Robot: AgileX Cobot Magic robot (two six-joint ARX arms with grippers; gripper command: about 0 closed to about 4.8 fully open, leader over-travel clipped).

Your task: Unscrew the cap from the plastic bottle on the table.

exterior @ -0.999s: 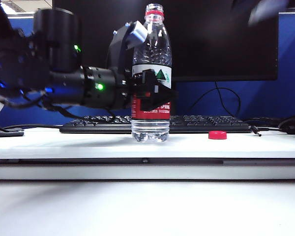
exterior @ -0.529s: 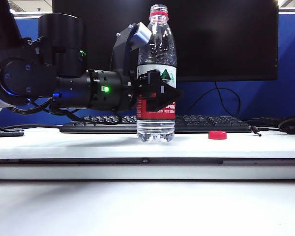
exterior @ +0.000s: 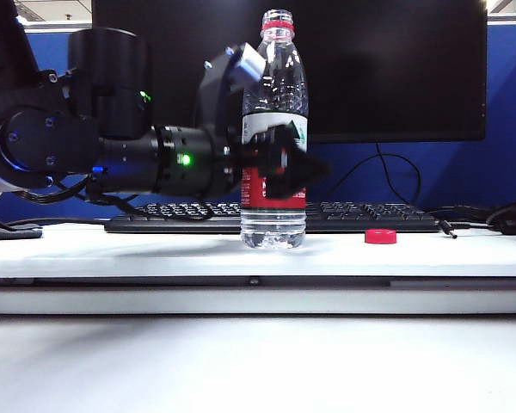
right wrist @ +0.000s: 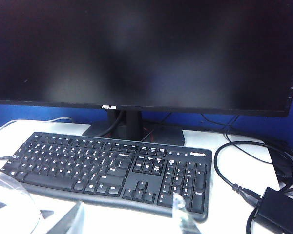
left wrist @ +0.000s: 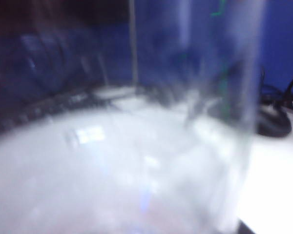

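We see a wide flat white table [exterior: 155, 249] with a pale front edge, backed by a blue partition and a large black monitor [right wrist: 136, 48]; a black keyboard [right wrist: 112, 168] lies in front of the monitor's stand.

The left gripper [exterior: 284, 163] reaches in level from the left, and the tall clear plastic bottle [exterior: 273, 129] with its white and red label stands upright on the table right at its fingertips, the dark fingers [exterior: 297, 168] crossing the label band. Their outline is blurred, and we cannot tell whether they press the bottle or stand just off it. In the left wrist view the bottle's clear wall [left wrist: 205, 122] fills most of the picture, out of focus.

The bottle's neck is bare, and the small round red ribbed cap [exterior: 380, 236] lies on the table beyond the fingertips, well apart from the bottle.

The right gripper [right wrist: 127, 214] shows only as pale translucent fingers [right wrist: 180, 212] above the keyboard's near edge, spread apart with nothing between them.

Bare table runs beyond the cap towards the dark cables [exterior: 499, 219] at the far end.
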